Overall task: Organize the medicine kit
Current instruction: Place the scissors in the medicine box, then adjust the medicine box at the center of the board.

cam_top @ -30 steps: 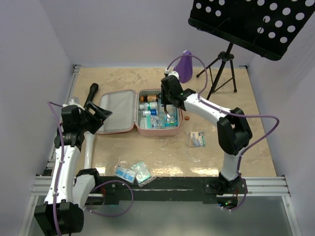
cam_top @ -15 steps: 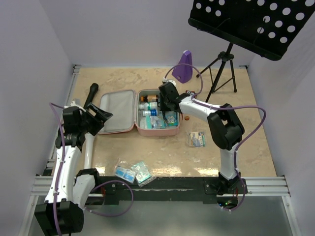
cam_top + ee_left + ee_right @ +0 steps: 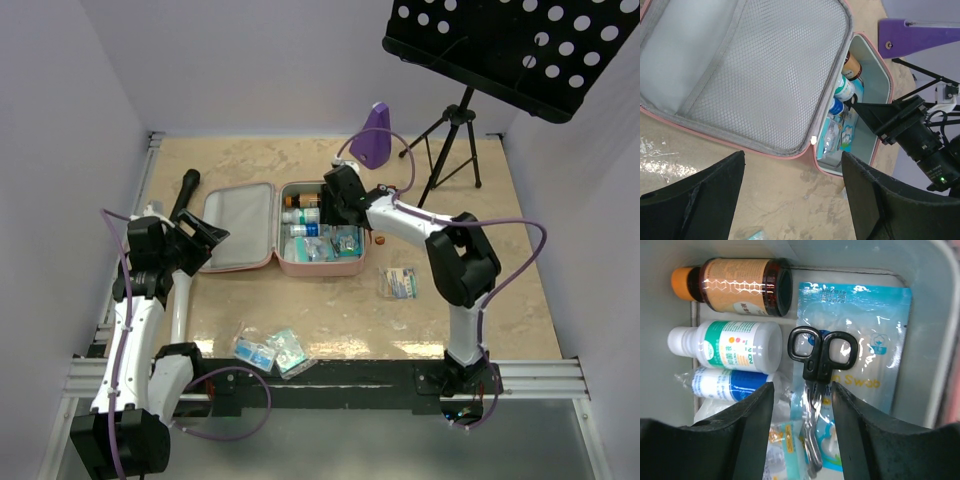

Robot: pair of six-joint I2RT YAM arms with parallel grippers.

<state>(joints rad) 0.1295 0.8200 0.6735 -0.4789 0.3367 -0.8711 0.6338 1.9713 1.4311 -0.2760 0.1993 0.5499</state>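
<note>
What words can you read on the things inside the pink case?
"Swab": on the blue packet, partly behind the scissors.
Labels on the brown bottle, the white-and-green bottle and the blue bottle: print too blurred to read.

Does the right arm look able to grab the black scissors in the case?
Probably yes: the right gripper hovers open above the scissors, which lie uncovered atop a swab packet in the medicine kit.

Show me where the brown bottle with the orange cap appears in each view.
Top external: the brown bottle lies in the far left corner of the filled half of the medicine kit.
Left wrist: brown bottle at upper right.
Right wrist: brown bottle at top left.
Shared landmark: the white bottle beside it.
</note>
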